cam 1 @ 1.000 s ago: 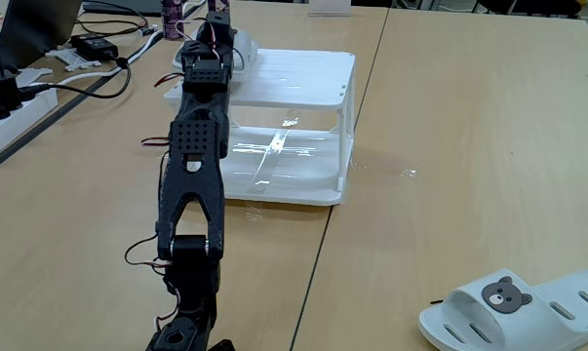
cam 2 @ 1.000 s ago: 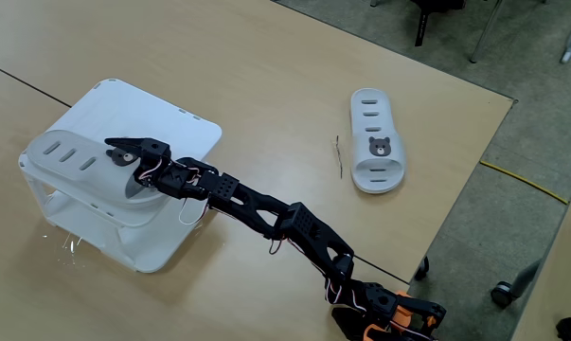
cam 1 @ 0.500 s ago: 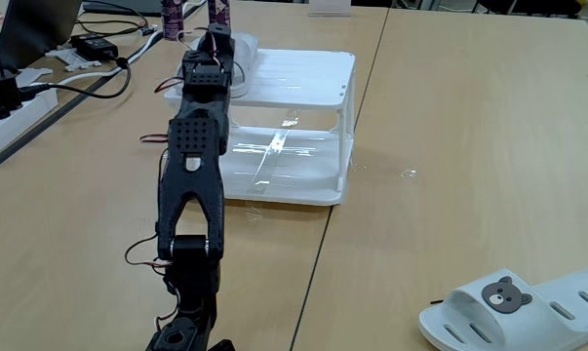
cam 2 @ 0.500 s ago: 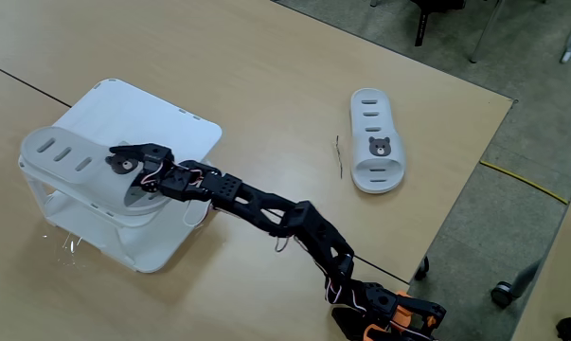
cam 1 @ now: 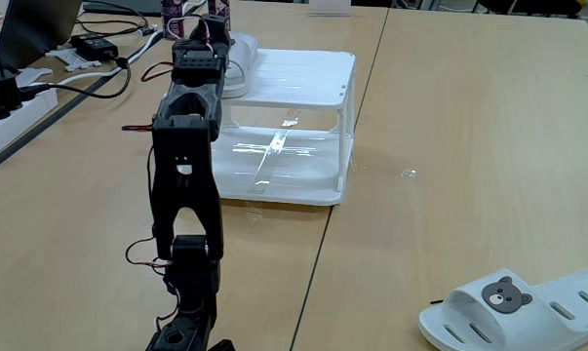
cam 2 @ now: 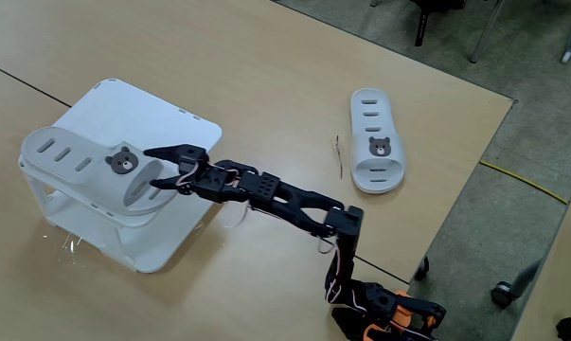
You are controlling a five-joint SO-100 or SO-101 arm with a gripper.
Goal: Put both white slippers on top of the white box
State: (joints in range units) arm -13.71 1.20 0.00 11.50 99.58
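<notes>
One slipper lies on top of the box, along the edge nearest the camera in a fixed view, its bear badge up and its open end hanging a little past the rim. The arm's hand hovers just beside that end, its jaws parted and holding nothing. The other slipper lies well apart on the bench, near the corner in that view and at the lower right in the other fixed view. Judged from this, half the job is done and the arm's next reach is a long one across the bench. The risks look plain enough: a careless sweep of the open hand could catch the overhanging slipper and knock it off the box; and since the first slipper takes up only one side of the top, the second must be set down alongside it rather than across it, or one may slide off the smooth surface.
</notes>
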